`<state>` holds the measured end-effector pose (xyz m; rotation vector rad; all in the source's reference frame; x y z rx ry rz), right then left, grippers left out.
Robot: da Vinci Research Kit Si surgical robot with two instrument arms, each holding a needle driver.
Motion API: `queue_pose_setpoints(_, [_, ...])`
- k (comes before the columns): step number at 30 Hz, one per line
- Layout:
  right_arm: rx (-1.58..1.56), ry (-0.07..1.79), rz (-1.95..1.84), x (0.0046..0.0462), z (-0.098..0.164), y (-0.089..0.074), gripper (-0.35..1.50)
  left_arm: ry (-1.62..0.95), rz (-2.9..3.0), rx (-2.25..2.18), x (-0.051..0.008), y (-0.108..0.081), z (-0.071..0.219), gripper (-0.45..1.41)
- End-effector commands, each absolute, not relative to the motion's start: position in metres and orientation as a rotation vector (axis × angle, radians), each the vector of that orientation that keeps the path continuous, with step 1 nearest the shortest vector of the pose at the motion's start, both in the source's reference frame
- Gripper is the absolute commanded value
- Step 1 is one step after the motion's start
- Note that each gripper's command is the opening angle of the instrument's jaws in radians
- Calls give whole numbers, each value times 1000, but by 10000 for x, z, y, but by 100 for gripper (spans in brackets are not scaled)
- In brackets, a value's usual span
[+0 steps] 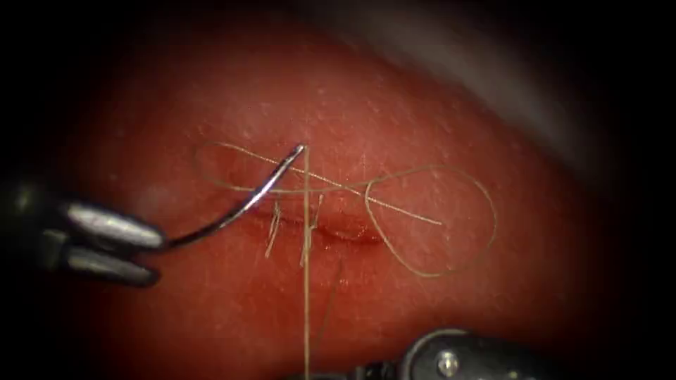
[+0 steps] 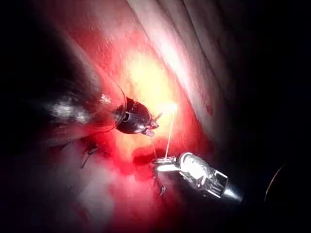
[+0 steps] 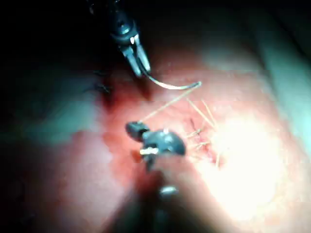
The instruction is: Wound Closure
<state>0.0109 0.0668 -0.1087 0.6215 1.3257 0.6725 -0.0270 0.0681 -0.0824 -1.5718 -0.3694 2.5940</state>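
1. The left tool came in from the left edge of the endoscope view, and most of its body was lost in the dark there. Its two jaws were closed on one end of the needle.
2. The needle curved up and to the right, free in the air above the tissue. It was not in the tissue. Its far end sat over the tissue beyond the cut, where the thread met it.
3. From that end the thread ran straight down, tight, to the bottom edge of the view.
4. The right tool was cut off by the bottom edge, so its jaws could not be seen there. In the right wrist view the tight thread ended at this tool, but the view was too blurry to tell if the jaws were closed on it.
5. More thread lay loose on the tissue, in a big loop right of the needle and a smaller one to the left.
6. Short thread ends stuck up along the cut.
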Motion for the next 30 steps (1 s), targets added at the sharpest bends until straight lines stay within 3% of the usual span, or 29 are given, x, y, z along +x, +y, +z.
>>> queue_pose_setpoints(1, [571,1328,676,116,-1077,677,135,-371,2594,-1569,-274,678,-819,-35])
queue_pose_setpoints(6, [460,1324,671,98,-1076,689,146,-384,2590,-1573,-260,683,-826,-35])
queue_pose_setpoints(13, [317,1273,562,68,-1062,706,145,-362,2559,-1534,-219,704,-847,-35])
queue_pose_setpoints(26, [84,1159,522,87,-1003,718,143,-349,2528,-1499,-203,711,-856,-35])
queue_pose_setpoints(30, [58,1156,492,91,-999,712,128,-349,2524,-1502,-204,711,-856,-35])
